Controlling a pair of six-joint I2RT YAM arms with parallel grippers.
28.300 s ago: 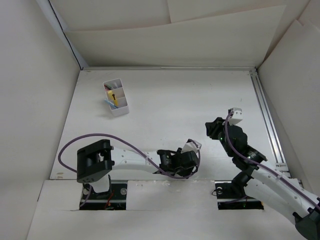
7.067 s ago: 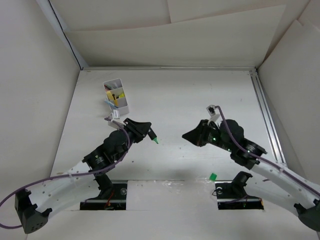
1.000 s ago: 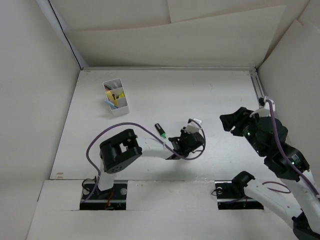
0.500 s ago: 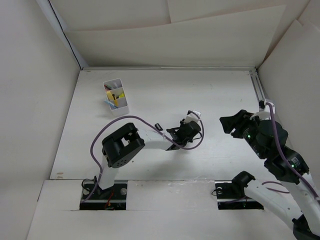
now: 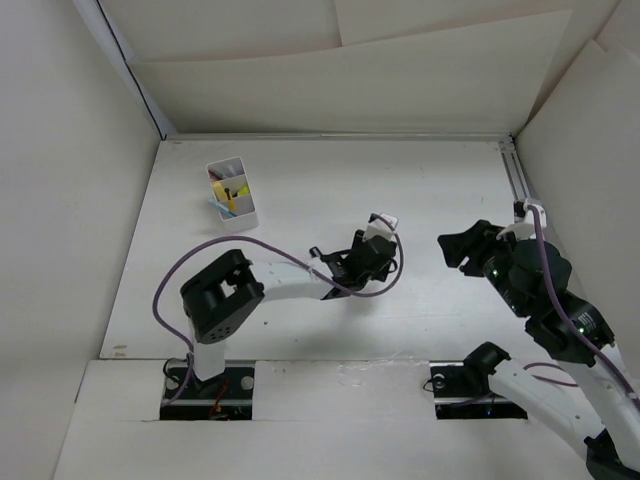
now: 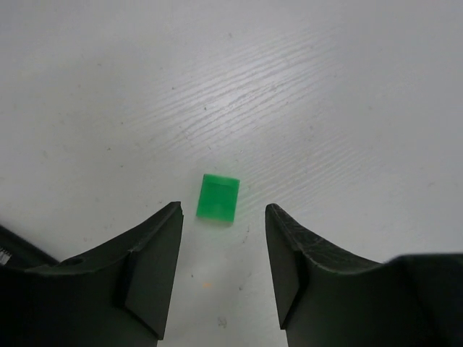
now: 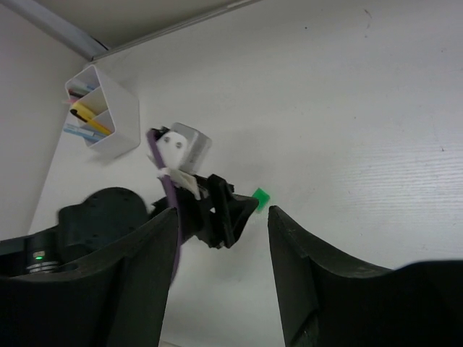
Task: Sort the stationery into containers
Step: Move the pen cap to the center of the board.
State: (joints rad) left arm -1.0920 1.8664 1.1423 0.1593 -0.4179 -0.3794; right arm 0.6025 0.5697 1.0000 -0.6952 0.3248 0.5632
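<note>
the left arm (image 5: 290, 278) lies low over the white counter (image 5: 330, 180), reaching to the middle. its jaws are spread, with a small green square piece (image 6: 218, 198) flat on the counter between them, not touching. the right arm (image 5: 530, 285) is up high and bent, jaws spread and holding nothing. the small white plastic box (image 5: 240, 218) stands far back left.

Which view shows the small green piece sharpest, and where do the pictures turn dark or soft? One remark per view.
Left wrist view: the green piece is crisp, the table grain clear, the left gripper nearly black. Right wrist view: the piece is small but sharp; the right gripper looms dark and soft-edged. Top view: even, soft light, faint shadows; the piece cannot be made out.
</note>
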